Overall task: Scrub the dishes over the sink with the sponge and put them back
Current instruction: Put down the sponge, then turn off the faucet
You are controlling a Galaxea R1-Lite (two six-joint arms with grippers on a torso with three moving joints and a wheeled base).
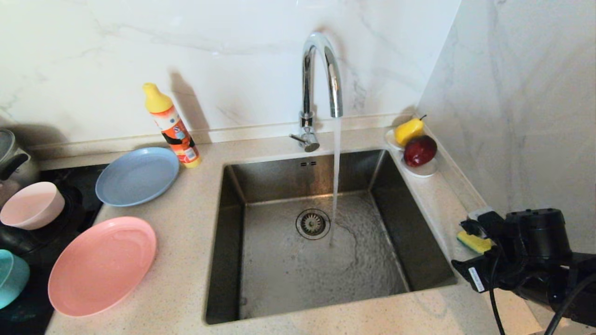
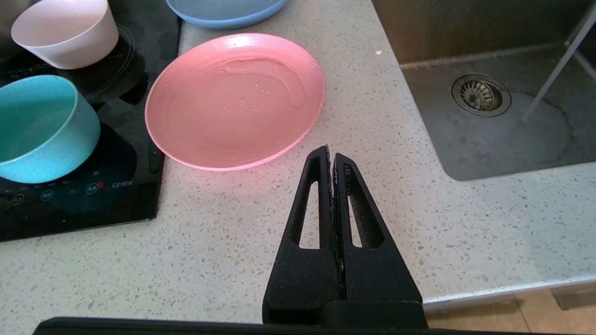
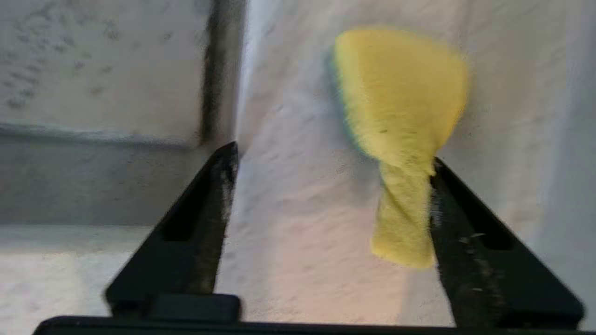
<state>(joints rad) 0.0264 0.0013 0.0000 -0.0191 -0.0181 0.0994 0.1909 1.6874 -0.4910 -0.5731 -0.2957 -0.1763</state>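
Observation:
My right gripper (image 3: 333, 156) is open over the counter strip to the right of the sink (image 1: 233, 242). The yellow sponge (image 3: 400, 116) (image 1: 474, 242) leans against one finger (image 3: 458, 223), with a wide gap to the other finger. On the counter to the left of the sink lie the pink plate (image 1: 102, 265) (image 2: 235, 100) and the grey-blue plate (image 1: 137, 176) (image 2: 223, 9). On the black cooktop stand the pale pink bowl (image 1: 31, 204) (image 2: 65, 32) and the teal bowl (image 1: 11, 277) (image 2: 42, 128). My left gripper (image 2: 331, 156) is shut and empty, above the counter near the pink plate.
Water runs from the chrome faucet (image 1: 321, 70) into the basin beside the drain strainer (image 1: 313, 224). A yellow-and-orange soap bottle (image 1: 172, 125) stands behind the grey-blue plate. A white dish (image 1: 421, 171) with a pear and an apple sits in the back right corner. A steel pot (image 1: 9, 158) is at far left.

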